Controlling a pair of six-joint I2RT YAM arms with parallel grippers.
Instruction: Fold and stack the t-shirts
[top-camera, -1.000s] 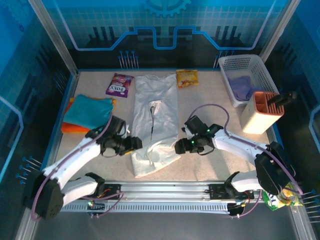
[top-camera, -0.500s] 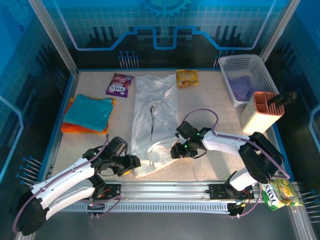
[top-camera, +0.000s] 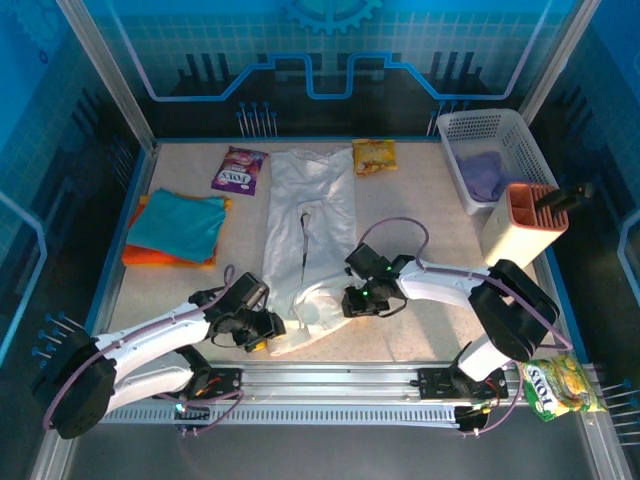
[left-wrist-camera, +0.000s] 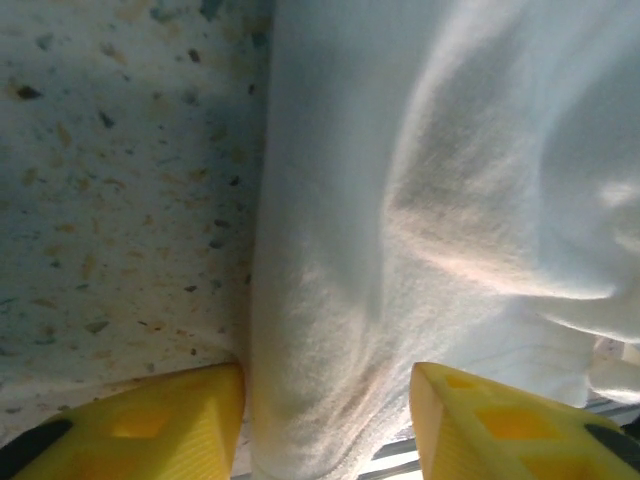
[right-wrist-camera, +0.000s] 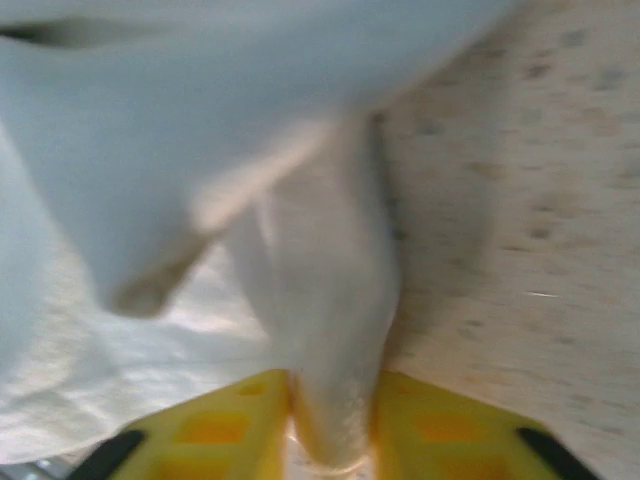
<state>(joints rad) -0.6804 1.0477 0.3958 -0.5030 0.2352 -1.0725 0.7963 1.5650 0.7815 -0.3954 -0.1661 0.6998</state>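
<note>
- Centre of speckled beige table (top-camera: 425, 215): 1 large white cloth t-shirt (top-camera: 310, 200) lies lengthwise, far end near the back wall, near end bunched just short of the front rail. Thin dark strip on its mid section.
- Near-left corner of shirt: left gripper (top-camera: 262, 330) sits low at the cloth edge. Wrist view: gripper (left-wrist-camera: 325, 400) has 2 yellow fingers (left-wrist-camera: 150, 420) set apart, straddling the shirt's left edge fold (left-wrist-camera: 330, 250). Jaws open, cloth between them, not pinched.
- Near-right edge of shirt: right gripper (top-camera: 347, 300) is on the bunched cloth. Wrist view: gripper (right-wrist-camera: 332, 400) has its yellow fingers (right-wrist-camera: 200, 430) closing on a narrow raised fold of the white shirt (right-wrist-camera: 330, 300). Picture blurred.
- Far left: teal folded cloth shirt (top-camera: 178, 225) stacked on orange folded cloth shirt (top-camera: 145, 257), well apart from the white one.
- Back of table: purple snack packet (top-camera: 238, 170) just left of the shirt's far end, yellow snack packet (top-camera: 374, 156) just right of it.
- Right side: white plastic basket (top-camera: 490, 125) w/ purple cloth (top-camera: 485, 172) inside; orange-and-cream holder (top-camera: 520, 225) beside it.
</note>
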